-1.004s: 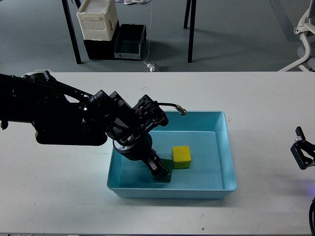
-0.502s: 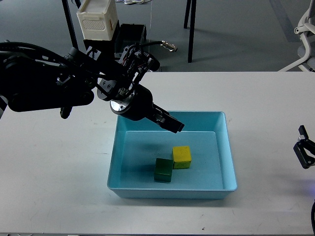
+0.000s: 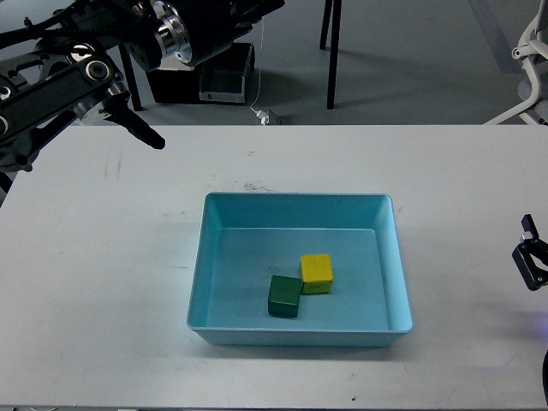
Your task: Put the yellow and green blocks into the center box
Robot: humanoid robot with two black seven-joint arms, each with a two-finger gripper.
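The light-blue tray (image 3: 391, 257) sits in the middle of the white table. The yellow block (image 3: 316, 272) and the dark green block (image 3: 284, 294) lie on its floor, touching at a corner, with the green one nearer the front wall. My left arm (image 3: 77, 73) is raised high at the top left, far from the tray and holding nothing I can see. A dark pointed tip (image 3: 144, 133) hangs over the table's back left, and the fingers cannot be told apart. My right gripper (image 3: 531, 261) shows only partly at the right edge, well above the table.
The white table (image 3: 103, 282) runs across the view. Behind it on the floor stand a black bin (image 3: 224, 79), dark table legs (image 3: 332, 43) and part of a white chair base (image 3: 527, 60).
My left gripper was down in the tray at the green block, then let it go and swung up and back to the top left. The green block now lies free. The right gripper barely moved.
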